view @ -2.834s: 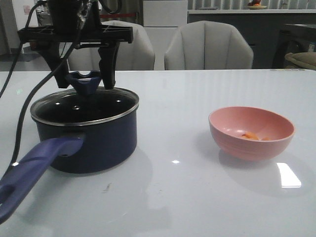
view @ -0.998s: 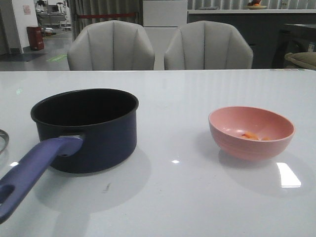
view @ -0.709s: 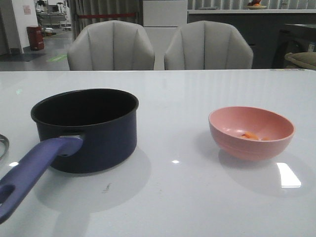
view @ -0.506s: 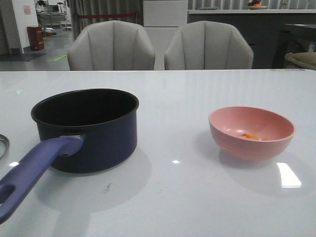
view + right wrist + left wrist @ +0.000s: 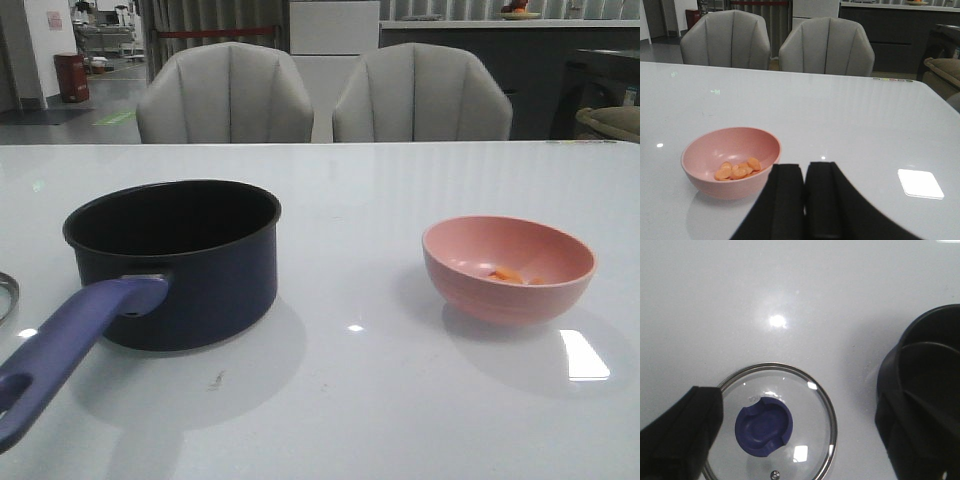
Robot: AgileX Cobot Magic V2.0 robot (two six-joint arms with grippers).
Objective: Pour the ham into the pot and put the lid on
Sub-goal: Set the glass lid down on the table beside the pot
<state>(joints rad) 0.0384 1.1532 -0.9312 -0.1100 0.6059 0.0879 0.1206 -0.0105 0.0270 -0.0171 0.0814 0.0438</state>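
Observation:
The navy pot (image 5: 175, 260) stands uncovered at the table's left, its purple-blue handle (image 5: 70, 345) pointing toward the front. The glass lid (image 5: 805, 390) with its blue knob (image 5: 763, 426) lies flat on the table left of the pot; only its rim (image 5: 5, 295) shows in the front view. My left gripper (image 5: 802, 400) is open above the lid, its jaws wide apart on either side of it and touching nothing. Ham chunks (image 5: 737, 170) lie in the pink bowl (image 5: 730, 160) at the right, also in the front view (image 5: 508, 275). My right gripper (image 5: 805, 200) is shut and empty, well short of the bowl.
The pot's dark wall (image 5: 935, 330) is close beside the lid in the left wrist view. Two grey chairs (image 5: 320, 95) stand behind the table's far edge. Neither arm shows in the front view.
Earlier my left gripper held the lid's knob on top of the pot. Now the pot is uncovered, the lid lies at the far left, and the arm has left the front view.

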